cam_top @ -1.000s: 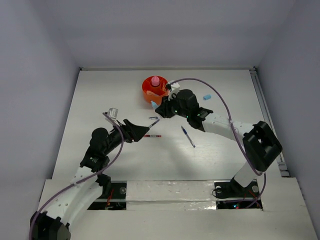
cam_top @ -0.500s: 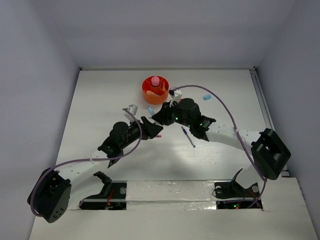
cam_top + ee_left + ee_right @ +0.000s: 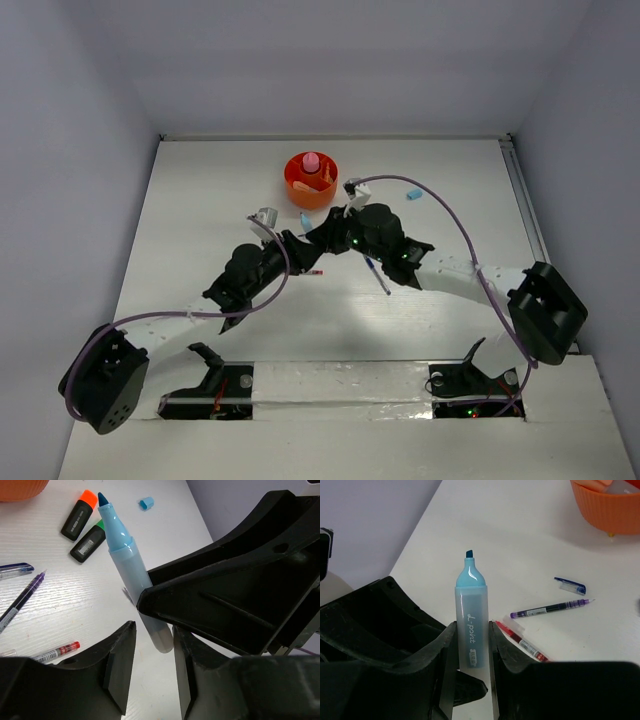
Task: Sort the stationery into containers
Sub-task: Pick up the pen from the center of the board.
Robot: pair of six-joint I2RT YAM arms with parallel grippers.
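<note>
My right gripper (image 3: 470,652) is shut on an uncapped light-blue highlighter (image 3: 471,622), held upright above the table, tip up. My left gripper (image 3: 152,655) is open, its jaws on either side of the highlighter's (image 3: 125,575) lower end with a gap on the left side. In the top view the two grippers meet mid-table, left (image 3: 303,252) and right (image 3: 318,238), with the highlighter (image 3: 304,220) between them. The orange cup (image 3: 311,182) stands behind them and holds a pink bottle (image 3: 311,161).
On the table lie a red pen (image 3: 522,642), a purple pen (image 3: 550,610), a blue pen cap (image 3: 570,585), an orange marker (image 3: 79,515) and a green marker (image 3: 89,542). A blue pen (image 3: 377,273) lies under the right arm. A light-blue cap (image 3: 413,194) lies at the back right.
The left arm has reached right and forward to meet the right gripper. The right gripper has come back from beside the cup, still holding the highlighter.
</note>
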